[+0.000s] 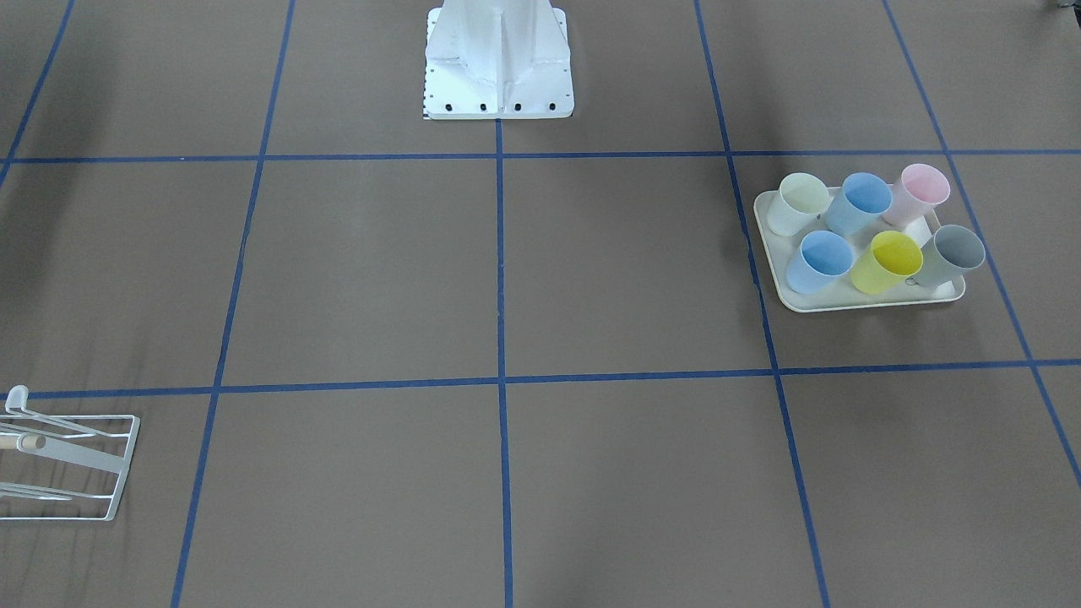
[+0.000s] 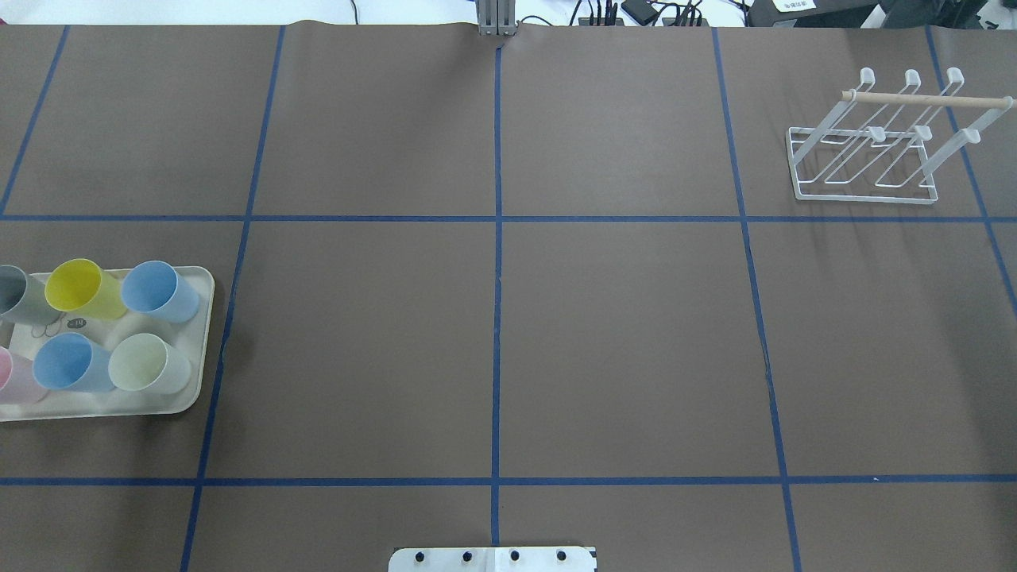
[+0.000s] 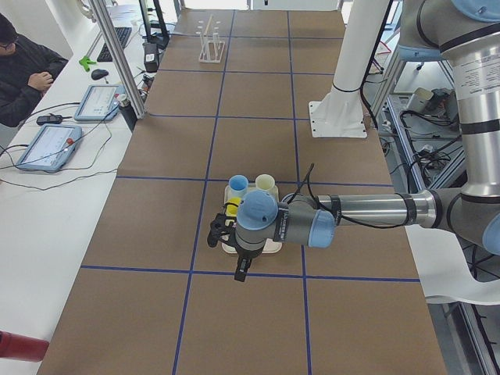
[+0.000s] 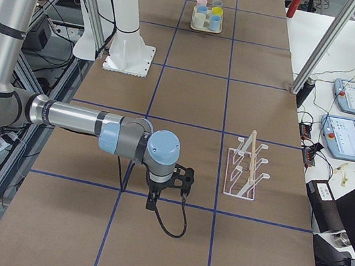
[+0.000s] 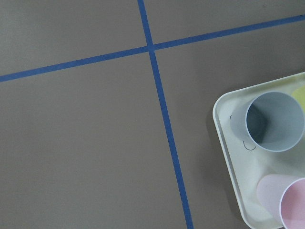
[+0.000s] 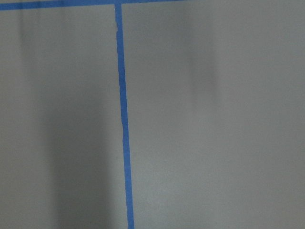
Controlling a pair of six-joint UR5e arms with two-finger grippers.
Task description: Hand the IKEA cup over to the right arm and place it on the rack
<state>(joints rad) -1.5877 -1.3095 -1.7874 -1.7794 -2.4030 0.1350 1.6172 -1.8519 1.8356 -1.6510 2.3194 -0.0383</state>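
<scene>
Several pastel cups stand on a cream tray (image 1: 844,306): cream (image 1: 801,203), two blue, pink (image 1: 919,192), yellow (image 1: 887,262) and grey (image 1: 953,255). The tray (image 2: 203,349) lies at the table's left in the overhead view. My left gripper (image 3: 220,233) hovers over the tray; I cannot tell if it is open. Its wrist view shows the grey cup (image 5: 271,121) and pink cup (image 5: 286,200). The white wire rack (image 2: 866,199) with its wooden rod (image 2: 926,99) stands far right. My right gripper (image 4: 170,180) hangs over bare table left of the rack (image 4: 247,165); state unclear.
The white robot pedestal (image 1: 498,76) stands at the table's robot-side edge. Blue tape lines (image 2: 497,318) grid the brown table. An operator (image 3: 23,70) sits beside tablets along the far long side. An aluminium post (image 4: 323,54) stands near that side.
</scene>
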